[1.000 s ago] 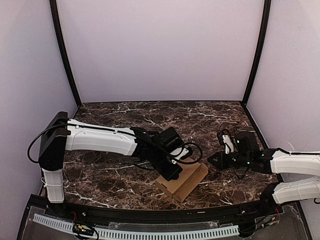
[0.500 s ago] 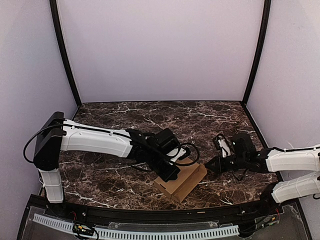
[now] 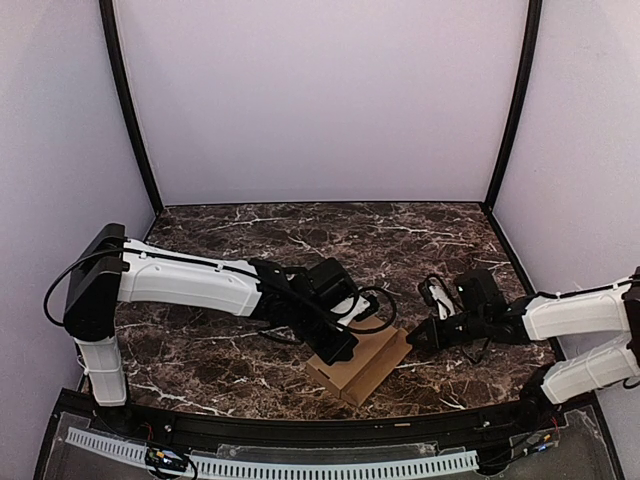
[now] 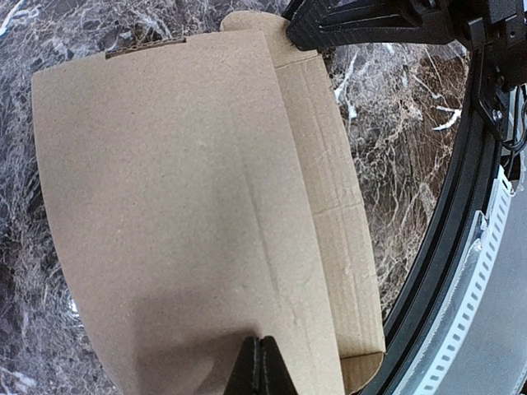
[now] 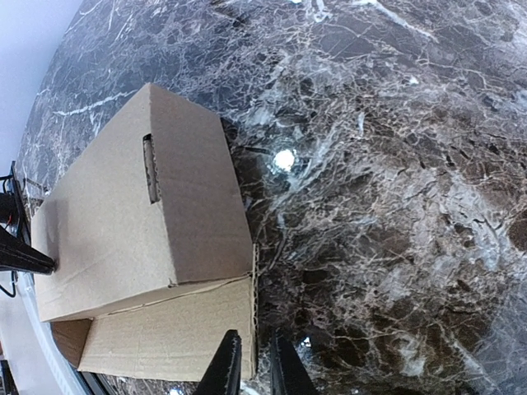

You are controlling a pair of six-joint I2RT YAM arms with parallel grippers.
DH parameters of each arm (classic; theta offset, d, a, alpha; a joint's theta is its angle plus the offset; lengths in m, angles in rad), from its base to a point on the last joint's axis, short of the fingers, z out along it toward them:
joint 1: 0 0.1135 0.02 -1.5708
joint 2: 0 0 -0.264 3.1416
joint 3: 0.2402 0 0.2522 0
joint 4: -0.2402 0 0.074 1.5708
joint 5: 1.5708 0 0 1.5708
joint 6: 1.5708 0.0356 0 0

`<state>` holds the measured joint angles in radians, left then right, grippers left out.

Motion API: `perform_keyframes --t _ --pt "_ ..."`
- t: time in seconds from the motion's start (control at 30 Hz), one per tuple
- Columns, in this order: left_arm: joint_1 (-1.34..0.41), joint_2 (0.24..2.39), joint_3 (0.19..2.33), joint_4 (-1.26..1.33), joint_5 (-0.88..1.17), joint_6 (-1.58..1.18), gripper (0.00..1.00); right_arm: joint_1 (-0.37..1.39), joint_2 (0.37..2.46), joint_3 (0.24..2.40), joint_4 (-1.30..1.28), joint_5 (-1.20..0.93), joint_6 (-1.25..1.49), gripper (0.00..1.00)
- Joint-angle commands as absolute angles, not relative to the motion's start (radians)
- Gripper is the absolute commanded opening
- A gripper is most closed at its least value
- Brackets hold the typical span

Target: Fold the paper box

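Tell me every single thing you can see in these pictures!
paper box: one, brown cardboard, on the table near its front edge, between the two hands
table: one, dark brown marble with white veins, under everything
walls: three, pale lilac, at the back and both sides
posts: two, black, in the back corners
slotted strip: one, white, along the near edge
arms: two, white and black, reaching in from left and right
left hand: one, black, shut, tip against the top of the box
right hand: one, black, fingers slightly apart around the edge of the box's end flap
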<state>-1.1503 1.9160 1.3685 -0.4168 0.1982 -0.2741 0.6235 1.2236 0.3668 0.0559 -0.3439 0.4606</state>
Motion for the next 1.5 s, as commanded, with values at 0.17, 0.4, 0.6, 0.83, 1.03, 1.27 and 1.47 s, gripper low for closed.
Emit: perform_keyframes --t 0.17,0.4,0.6,0.83,1.03,1.27,1.47 --pt "-1.155 1.88 1.342 -0.434 0.197 -0.279 0.01 0.642 1.248 0.406 0.09 -0.36 0.417 0.09" --pt "-1.155 1.882 1.341 -0.433 0.193 -0.278 0.01 0.679 1.258 0.411 0.085 -0.328 0.395 0.05" --pt "-1.155 1.882 1.341 -0.433 0.195 -0.277 0.01 0.703 1.256 0.411 0.078 -0.285 0.391 0.01" --pt "-1.155 1.887 1.344 -0.433 0.191 -0.277 0.01 0.732 1.255 0.4 0.072 -0.251 0.388 0.0" --pt "-1.155 1.889 1.352 -0.433 0.195 -0.276 0.01 0.756 1.241 0.374 0.094 -0.232 0.394 0.0" --pt "-1.155 1.898 1.364 -0.436 0.194 -0.275 0.01 0.796 1.201 0.334 0.136 -0.181 0.379 0.0" --pt "-1.155 1.905 1.368 -0.436 0.195 -0.277 0.01 0.852 1.158 0.282 0.203 -0.115 0.351 0.0"
